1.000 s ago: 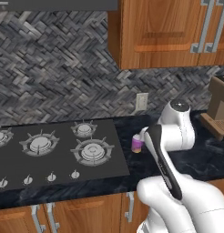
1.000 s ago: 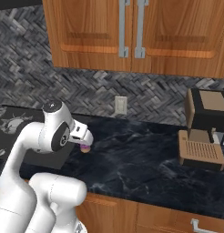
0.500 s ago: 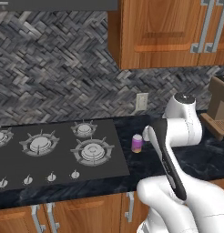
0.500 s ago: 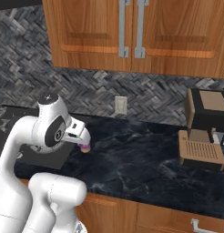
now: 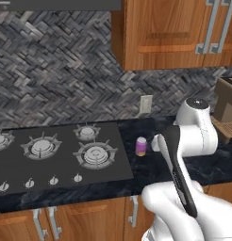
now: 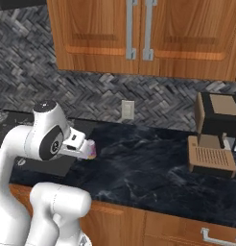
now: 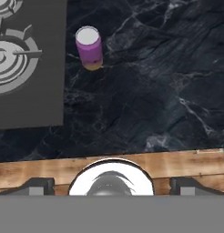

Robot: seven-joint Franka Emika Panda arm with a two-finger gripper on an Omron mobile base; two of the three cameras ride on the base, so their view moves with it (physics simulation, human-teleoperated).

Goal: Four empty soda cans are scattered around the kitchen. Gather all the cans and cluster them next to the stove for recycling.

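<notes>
Room: a kitchen with reddish-brown wood cabinets (image 5: 174, 33) above a grey herringbone tile backsplash (image 5: 56, 80), and a white wall outlet (image 6: 128, 110) set into the tiles.
Counter: black marbled stone counter (image 6: 153, 168), with reddish-brown cabinet doors and silver bar handles below its front edge.
Stove: flat black gas cooktop with round grey burners (image 5: 56, 155) lay sunk in the counter, small round knobs along its front; its right edge also showed in the hand view (image 7: 29, 63).
Can: one small upright soda can with a silvery top, a purple-pink body and an orange band at the base (image 5: 141, 146) stood on the bare counter just beside the stove's right edge, not touching it; seen from above in the hand view (image 7: 89, 47), and partly hidden behind the arm in the right base view (image 6: 91, 149).
Coffee machine: a brown and black coffee machine with a slotted tan drip tray (image 6: 213, 134) sat at the far right of the counter, well apart from the can.
Arm: the white arm with dark joints (image 5: 193, 136) stood raised over the counter front, to the right of the can.
Fingers: the two dark fingers (image 7: 112, 186) were spread wide at the bottom of the hand view, holding nothing, above the counter's front edge and clear of the can.
</notes>
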